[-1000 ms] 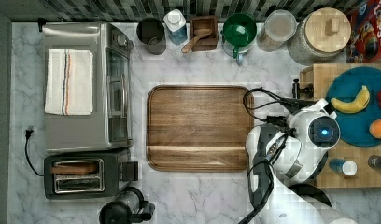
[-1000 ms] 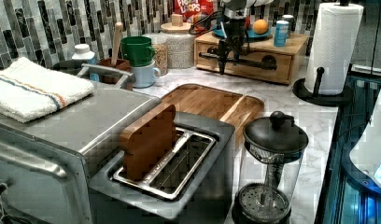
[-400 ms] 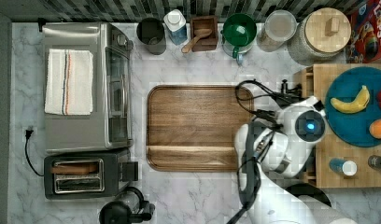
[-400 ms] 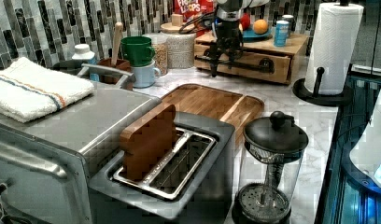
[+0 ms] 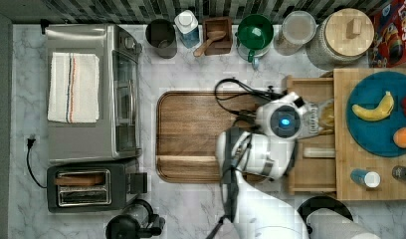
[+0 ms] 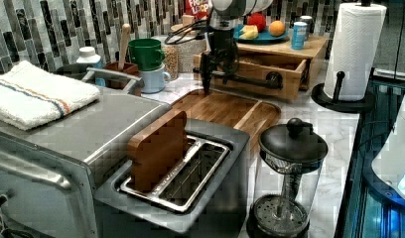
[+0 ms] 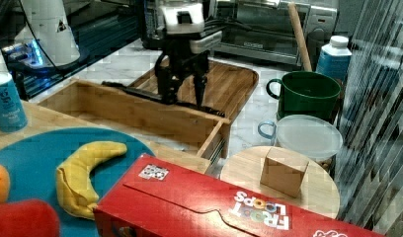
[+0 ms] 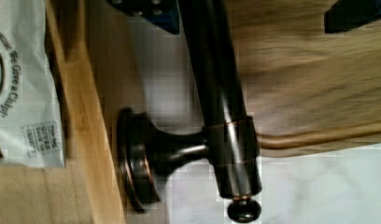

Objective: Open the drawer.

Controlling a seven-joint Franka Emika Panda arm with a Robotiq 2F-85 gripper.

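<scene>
The light wooden drawer (image 5: 313, 169) stands pulled out of its low cabinet toward the walnut tray (image 5: 201, 134). A long black bar handle (image 7: 140, 94) runs across its front. My gripper (image 7: 181, 94) points down at that bar, open, one finger on each side of it. In the wrist view the handle (image 8: 216, 93) lies against one finger pad (image 8: 151, 9), while the other finger is well clear of it. The left view has the gripper (image 6: 219, 74) at the far end of the handle (image 6: 250, 82). A white printed packet (image 8: 20, 93) lies inside the drawer.
A blue plate (image 5: 377, 117) with a banana and other fruit sits on the cabinet top. Cups, jars and a cereal box (image 5: 392, 35) line the back wall. A toaster oven (image 5: 91, 92), toaster (image 5: 84, 186), French press (image 6: 290, 173) and paper towel roll (image 6: 352, 47) stand around.
The arm has moved toward the top view's left, and the drawer has slid out with it, its front now a little short of the tray's edge.
</scene>
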